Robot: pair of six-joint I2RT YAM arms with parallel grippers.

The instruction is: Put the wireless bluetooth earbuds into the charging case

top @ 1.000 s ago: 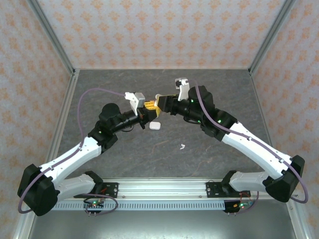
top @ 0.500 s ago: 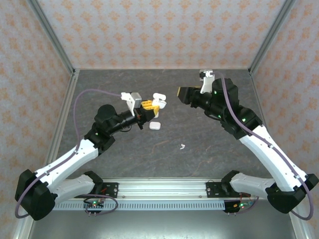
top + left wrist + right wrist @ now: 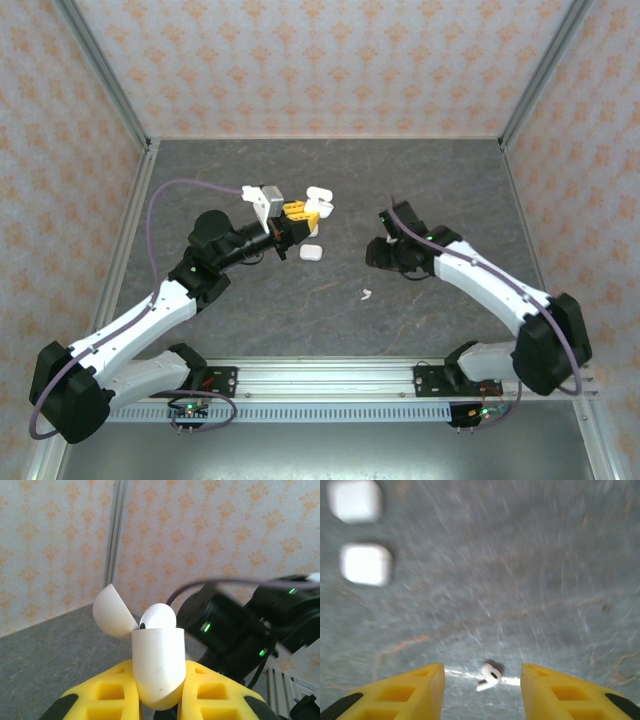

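Left gripper (image 3: 300, 212): clamped tight on the charging case (image 3: 157, 665), lid (image 3: 112, 617) hinged back, seated earbud (image 3: 159, 615) showing its rounded white head above the rim. Held raised off the tabletop (image 3: 300, 320), same place as half a second ago.

Right gripper (image 3: 481, 669): part open, gripping nothing. Nose to nose with the case a second ago, then pulled up and away, now swung down low over the tabletop. Framed between its fingers, flat on the grey surface and untouched: loose earbud (image 3: 490, 675), white.

Further out: closed spare case (image 3: 311, 253) on the tabletop, just below the held one.

Reading: one bud apparently delivered, pick of the next just starting. Still to do: centre over the bud, descend, close. Small and stemmed, so likely to skid if nudged. Wrist view blurred; lie of the stem not clear.
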